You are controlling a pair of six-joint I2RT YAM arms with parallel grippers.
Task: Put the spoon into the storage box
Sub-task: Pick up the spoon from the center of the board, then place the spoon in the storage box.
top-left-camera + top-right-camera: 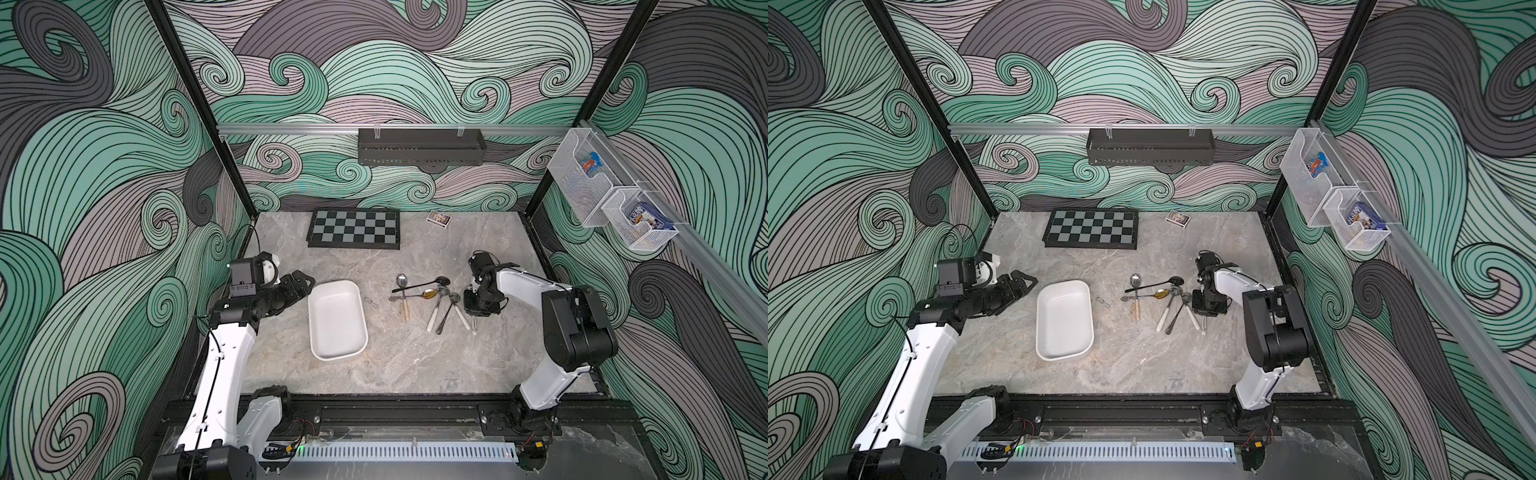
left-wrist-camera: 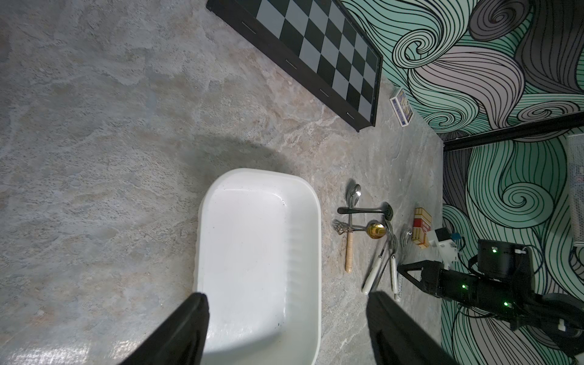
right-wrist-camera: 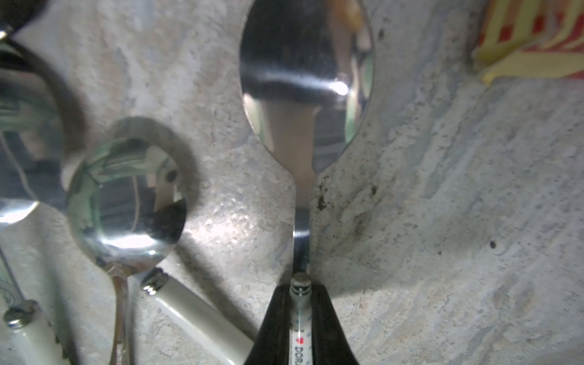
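Our right gripper (image 3: 299,294) is clamped on the spoon (image 3: 303,79): in the right wrist view its 2 black fingers (image 3: 275,322) press against either side of the white printed handle, just behind the metal collar. The shiny bowl points away from the claw over the marble table (image 1: 415,361); we cannot tell whether it rests on the surface or is raised off it.

This spoon sits at the right edge of a loose cluster of other spoons (image 1: 432,299). That cluster lies between it and the storage box (image 1: 337,320), so the 2 are well apart. The white box stands upright and holds nothing.

Our left gripper (image 1: 307,286) hangs just beside the box's far left corner. Its fingers (image 2: 189,325) are spread wide and grip nothing.

A chessboard (image 1: 354,228) and a small card box (image 1: 439,218) lie near the back wall.
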